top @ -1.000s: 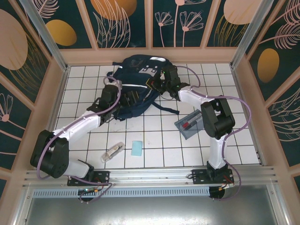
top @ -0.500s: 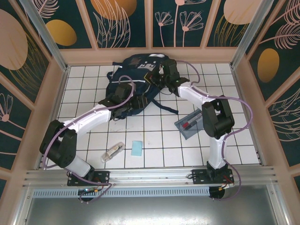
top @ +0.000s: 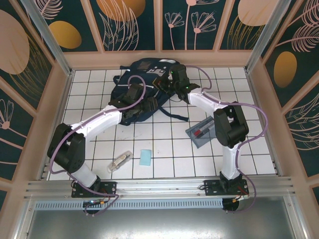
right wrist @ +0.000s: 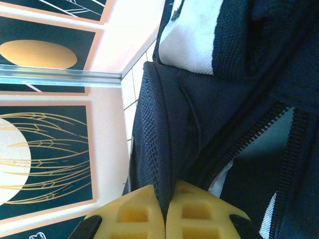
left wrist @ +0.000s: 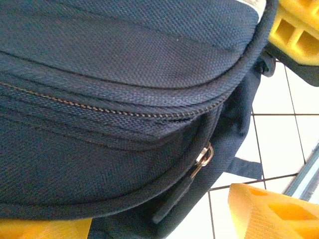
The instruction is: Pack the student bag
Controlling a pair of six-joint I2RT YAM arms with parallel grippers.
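Near-left on the worktop point(top: 169, 167): small pale packet point(top: 119, 162), with a light blue square point(top: 145, 158) near it on the right. Both loose, unmoved over the last second.

Left hand point(top: 147, 105): fingers apart, astride a rounded edge of the bag point(top: 144, 69), with a metal zip pull point(left wrist: 203, 155) just ahead. No clamp on anything evident. Stands further right and deeper over the bag than a second ago, forearm swung inward.

Bag: lies at the far middle of the worktop, close to the back wall, slightly further left than a second ago.

Right hand point(right wrist: 165, 199): fingers together, clamped on a thin fold of the bag's dark fabric, beside an unzipped seam with grey lining showing. Keeps that hold, shifted a little toward the back wall.

Right of centre: grey case point(top: 203, 132) with something red inside, loose, unmoved.

Judgement: preparation only. Looks like one hand steadying the bag while the other closes in on a zip to widen an opening. Nothing packed yet; three items outstanding. Risk: fabric slipping from the thin pinch under a pull on the zip.
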